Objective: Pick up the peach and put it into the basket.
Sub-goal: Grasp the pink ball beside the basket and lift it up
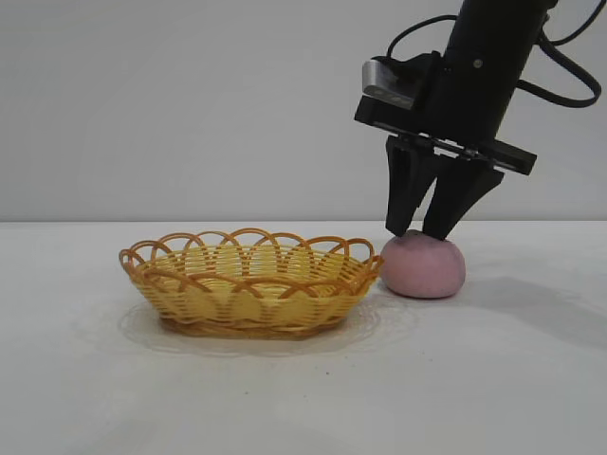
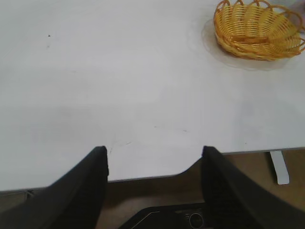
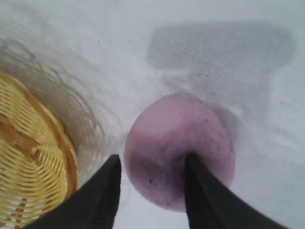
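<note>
The pink peach [image 1: 424,268] rests on the white table just right of the yellow wicker basket [image 1: 248,282], almost touching its rim. My right gripper [image 1: 419,233] points down onto the peach's top, open, with its tips at or just above the skin. In the right wrist view one finger [image 3: 195,181] lies over the crown of the peach [image 3: 190,129]. The other finger [image 3: 107,186] hangs beside the edge that faces the basket [image 3: 33,162]. The gap between them is narrower than the fruit. My left gripper [image 2: 155,152] is open and holds nothing, far from the basket [image 2: 257,28].
The left gripper hovers over the table's front edge [image 2: 143,177], with brown floor and a white table leg [image 2: 279,167] below. Bare white tabletop [image 1: 303,398] lies in front of the basket and peach.
</note>
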Tool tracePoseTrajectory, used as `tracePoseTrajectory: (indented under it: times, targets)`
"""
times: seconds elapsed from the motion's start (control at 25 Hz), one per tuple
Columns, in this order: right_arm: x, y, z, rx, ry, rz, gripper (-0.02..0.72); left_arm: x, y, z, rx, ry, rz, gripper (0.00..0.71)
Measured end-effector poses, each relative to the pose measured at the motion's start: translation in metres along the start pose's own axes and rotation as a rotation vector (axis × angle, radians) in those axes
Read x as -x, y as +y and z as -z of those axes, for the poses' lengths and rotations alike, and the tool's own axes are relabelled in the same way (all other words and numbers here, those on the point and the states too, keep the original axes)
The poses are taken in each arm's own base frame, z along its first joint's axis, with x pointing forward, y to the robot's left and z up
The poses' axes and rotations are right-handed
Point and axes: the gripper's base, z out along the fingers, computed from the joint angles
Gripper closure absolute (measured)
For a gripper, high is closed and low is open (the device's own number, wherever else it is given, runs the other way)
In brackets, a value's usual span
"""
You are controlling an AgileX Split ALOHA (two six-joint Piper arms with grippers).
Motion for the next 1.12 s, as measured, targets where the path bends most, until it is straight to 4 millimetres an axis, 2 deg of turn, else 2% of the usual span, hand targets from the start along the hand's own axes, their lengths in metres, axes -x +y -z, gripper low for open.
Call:
tracePoseTrajectory:
  times: [0.04, 0.08, 0.32, 0.6, 0.8, 1.12]
  targets:
    - [0.0, 0.0, 0.0, -0.001, 0.001, 0.001, 0.391, 0.0, 0.0, 0.0, 0.0, 0.0, 0.0, 0.291]
    - [0.0, 0.0, 0.0, -0.003, 0.001, 0.003, 0.391, 0.001, 0.0, 0.001, 0.001, -0.004, -0.001, 0.336]
    - [0.0, -0.001, 0.0, -0.007, 0.003, 0.01, 0.391, 0.01, 0.01, 0.016, 0.134, -0.074, -0.096, 0.336]
    - [0.0, -0.001, 0.0, -0.007, 0.003, 0.01, 0.391, 0.013, 0.012, 0.013, 0.157, -0.118, -0.125, 0.336]
    - [0.0, 0.0, 0.0, -0.004, 0.003, 0.008, 0.391, 0.015, 0.011, 0.003, 0.137, -0.152, -0.148, 0.336]
    - [-0.001, -0.001, 0.0, -0.011, 0.006, 0.015, 0.391, 0.016, 0.011, 0.003, 0.135, -0.163, -0.152, 0.336]
